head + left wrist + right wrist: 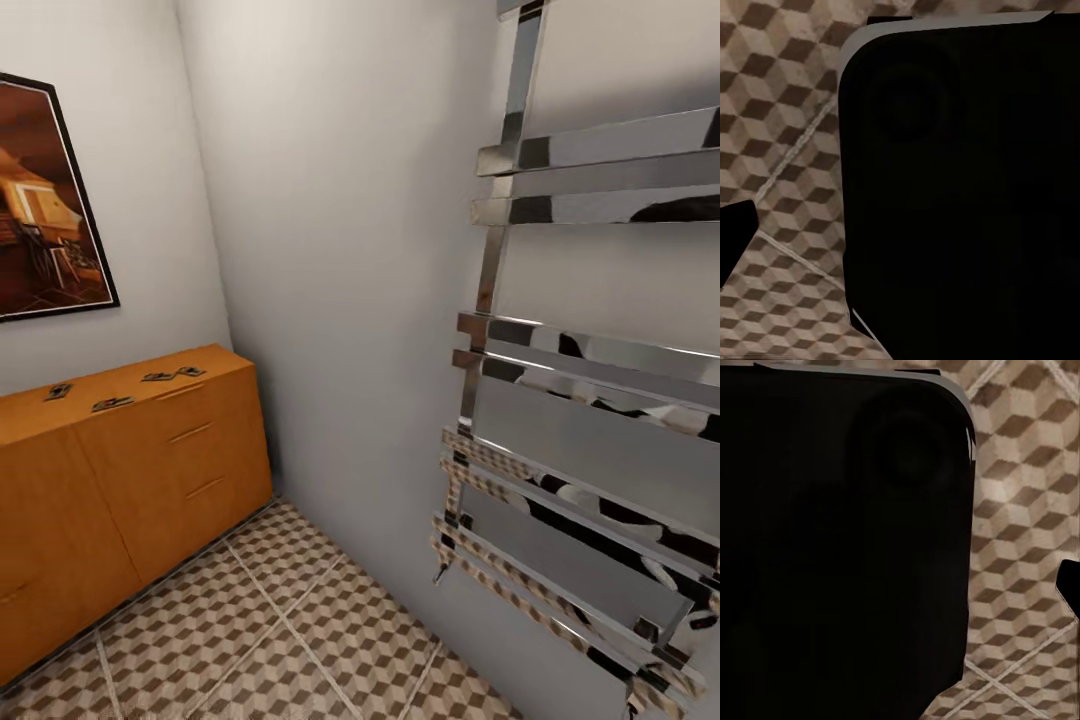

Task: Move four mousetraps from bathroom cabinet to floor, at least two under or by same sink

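Approach stage, as judged; four traps (120, 392) lie on the cabinet (150, 470) top, none on the floor (290, 640) yet; whether either gripper is apart or together cannot be told; next: close in, reach.

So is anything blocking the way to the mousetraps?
Nothing visible does. The four mousetraps lie in the open on the cabinet, and the floor in front of it shows bare tiles.

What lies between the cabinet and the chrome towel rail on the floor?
In the head view, only bare patterned floor lies between the cabinet and the towel rail; nothing stands there.
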### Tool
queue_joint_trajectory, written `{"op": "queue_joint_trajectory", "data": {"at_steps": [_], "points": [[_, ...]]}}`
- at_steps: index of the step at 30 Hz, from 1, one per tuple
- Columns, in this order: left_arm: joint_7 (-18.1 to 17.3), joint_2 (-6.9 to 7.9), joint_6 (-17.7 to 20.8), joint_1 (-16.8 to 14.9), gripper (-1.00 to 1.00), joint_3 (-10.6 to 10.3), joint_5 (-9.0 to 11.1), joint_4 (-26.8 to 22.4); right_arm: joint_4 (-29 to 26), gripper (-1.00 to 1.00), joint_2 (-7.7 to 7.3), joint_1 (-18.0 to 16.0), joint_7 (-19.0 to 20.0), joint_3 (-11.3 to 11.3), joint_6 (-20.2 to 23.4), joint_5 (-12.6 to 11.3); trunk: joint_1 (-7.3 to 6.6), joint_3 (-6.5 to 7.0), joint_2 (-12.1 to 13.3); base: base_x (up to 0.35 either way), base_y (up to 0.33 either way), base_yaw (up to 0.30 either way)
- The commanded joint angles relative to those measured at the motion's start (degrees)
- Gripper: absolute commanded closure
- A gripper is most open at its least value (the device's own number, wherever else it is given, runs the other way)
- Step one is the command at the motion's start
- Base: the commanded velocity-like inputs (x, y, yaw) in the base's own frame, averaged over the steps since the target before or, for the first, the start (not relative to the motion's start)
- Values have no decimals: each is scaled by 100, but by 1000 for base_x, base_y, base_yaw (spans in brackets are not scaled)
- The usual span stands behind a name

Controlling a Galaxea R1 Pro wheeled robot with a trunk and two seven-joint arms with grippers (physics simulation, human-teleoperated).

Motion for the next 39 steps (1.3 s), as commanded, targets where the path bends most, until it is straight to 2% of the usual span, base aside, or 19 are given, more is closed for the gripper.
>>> {"op": "queue_joint_trajectory", "data": {"at_steps": [1,39], "points": [[-1,0,-13,-1,-100,-1,0,-1,1,-100,0,1,-1,-1,-21,-3,0,-4,-2,0,0,282],[-1,0,-13,-1,-100,-1,0,-1,1,-100,0,-1,-1,-1,-21,-3,0,-4,-2,0,0,282]]}}
